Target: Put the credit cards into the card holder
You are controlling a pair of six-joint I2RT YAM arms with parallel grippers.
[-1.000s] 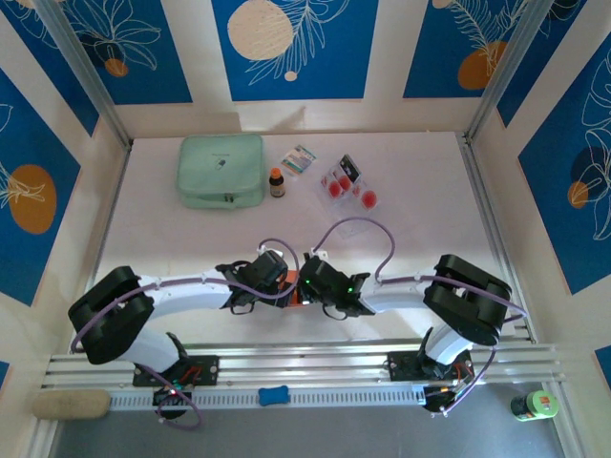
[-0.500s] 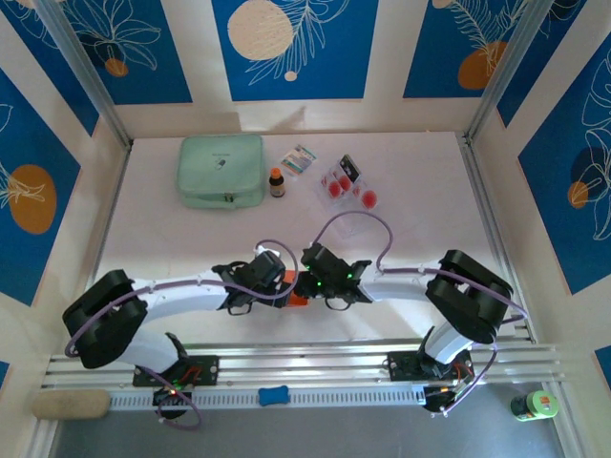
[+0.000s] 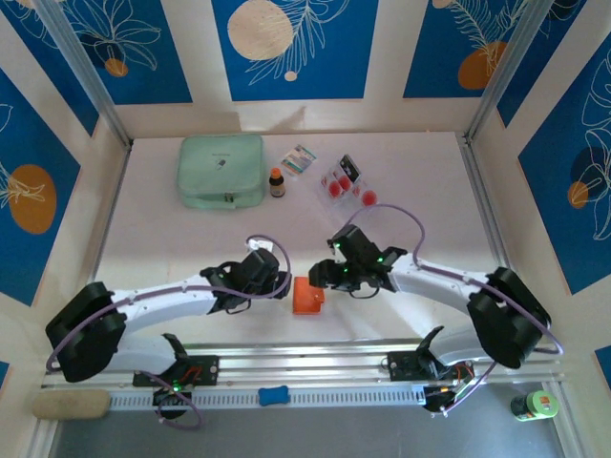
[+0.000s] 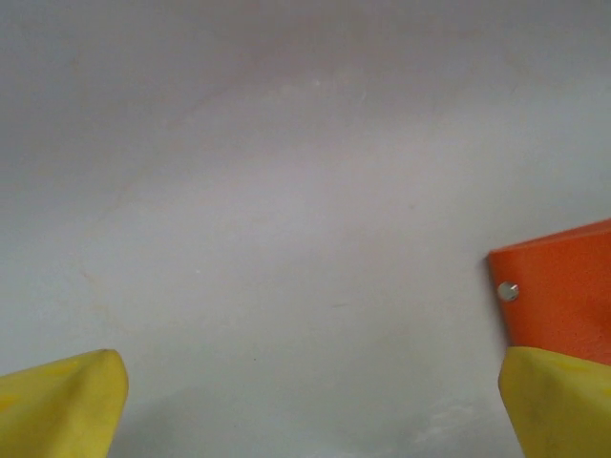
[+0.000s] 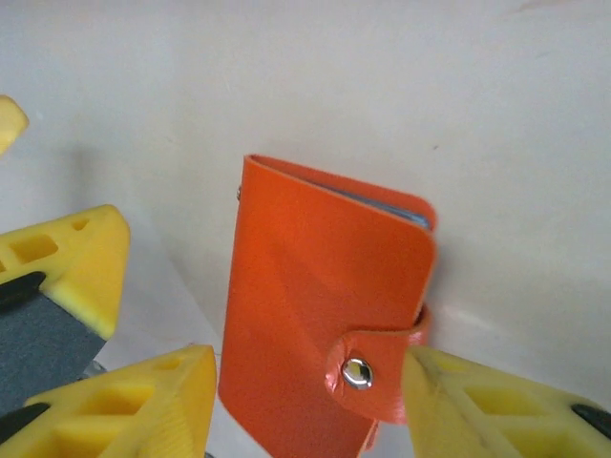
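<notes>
Right gripper: jaws being held parted, nothing being pinched; being hovered just right of card holder.
Left gripper: jaws being held spread wide, empty, just left of holder.
Card holder: being left flat on table, folded, strap snapped shut, between both grippers, near middle.
Credit cards: being left in loose cluster far, right of middle, well apart from holder.
Mint-green pouch, small bottle, patterned packet: being seen left of cards, far side.
</notes>
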